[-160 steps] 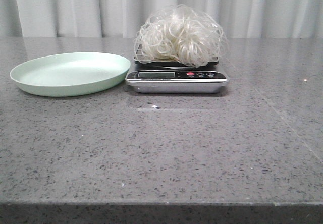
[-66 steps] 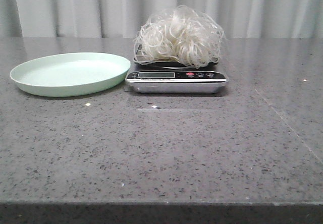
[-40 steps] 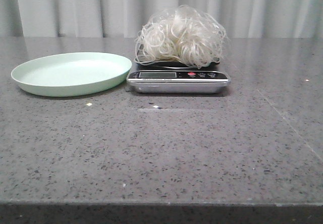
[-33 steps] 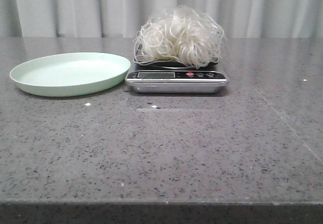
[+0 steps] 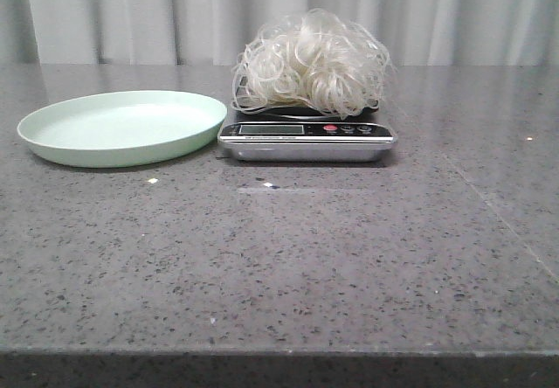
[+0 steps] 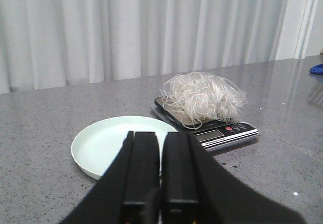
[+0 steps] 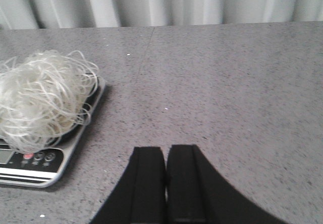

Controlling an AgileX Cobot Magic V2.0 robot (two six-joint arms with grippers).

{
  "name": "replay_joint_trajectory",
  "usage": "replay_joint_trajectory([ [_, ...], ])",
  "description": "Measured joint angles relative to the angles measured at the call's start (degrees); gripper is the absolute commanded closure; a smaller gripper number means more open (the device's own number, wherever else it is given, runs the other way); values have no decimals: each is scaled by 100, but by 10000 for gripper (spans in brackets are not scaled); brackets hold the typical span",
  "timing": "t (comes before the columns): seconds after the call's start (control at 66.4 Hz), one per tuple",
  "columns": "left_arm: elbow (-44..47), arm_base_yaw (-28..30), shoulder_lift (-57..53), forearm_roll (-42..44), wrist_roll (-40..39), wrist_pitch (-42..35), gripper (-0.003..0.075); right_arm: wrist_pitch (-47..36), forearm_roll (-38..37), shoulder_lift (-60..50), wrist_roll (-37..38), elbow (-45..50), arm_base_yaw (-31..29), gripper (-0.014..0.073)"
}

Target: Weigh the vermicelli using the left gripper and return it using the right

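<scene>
The vermicelli (image 5: pixel 312 61), a fluffy clump of whitish looping strands, sits on the black platform of a silver kitchen scale (image 5: pixel 306 139) at the table's middle back. It also shows in the left wrist view (image 6: pixel 203 97) and the right wrist view (image 7: pixel 41 99). The pale green round plate (image 5: pixel 122 127) lies empty just left of the scale. My left gripper (image 6: pixel 161 135) is shut and empty, held back from the plate. My right gripper (image 7: pixel 166 151) is shut and empty, off to the right of the scale. Neither gripper shows in the front view.
The grey speckled stone table (image 5: pixel 279 266) stretches wide in front of the scale and plate. A white curtain (image 5: pixel 279 12) hangs behind the table. A blue object (image 6: pixel 317 68) shows at the edge of the left wrist view.
The vermicelli, scale and plate stay where they were. The picture shifts slightly between frames, with no real movement of the things.
</scene>
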Motion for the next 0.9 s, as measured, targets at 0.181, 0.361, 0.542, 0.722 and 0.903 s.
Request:
replay_joint_trajectory([
  [0.181, 0, 0, 0, 0, 0, 0, 594, 377, -107, 968, 0, -1090, 668, 6],
  [0.361, 0, 0, 0, 0, 0, 0, 594, 990, -142, 2310, 0, -2528, 1293, -15],
  [0.542, 0, 0, 0, 0, 0, -9, 594, 1755, -153, 3632, 0, -3976, 1642, -15],
  [0.722, 0, 0, 0, 0, 0, -9, 594, 2715, 58, 4898, 0, -5433, 1739, -15],
  [0.903, 0, 0, 0, 0, 0, -9, 594, 3808, 241, 6076, 0, -6646, 1739, -15],
])
